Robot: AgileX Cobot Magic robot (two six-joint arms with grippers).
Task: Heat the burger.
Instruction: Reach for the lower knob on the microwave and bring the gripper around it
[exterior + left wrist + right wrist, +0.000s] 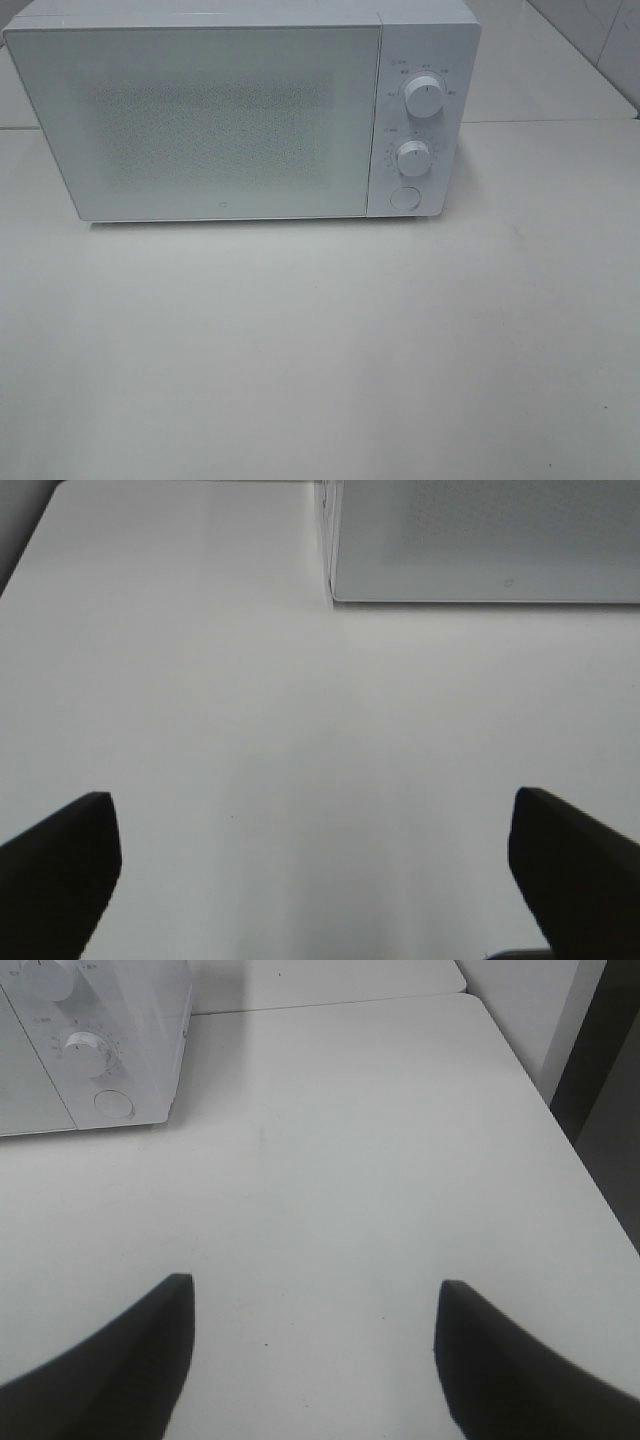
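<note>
The burger is out of view in all three views. A white microwave (230, 110) stands at the back of the table with its frosted door shut; its two dials (424, 98) and a round button (404, 197) are on its right side. My left gripper (315, 865) hangs open above bare table, short of the microwave's front corner (335, 595), with nothing between its fingers. My right gripper (312, 1350) is open too, over the table to the right of the microwave (100, 1040). Neither arm shows in the high view.
The white table (320, 350) stretches in front of the microwave. Its right edge (560, 1130) drops off to a dark gap beside a white wall. A second table surface lies behind the microwave.
</note>
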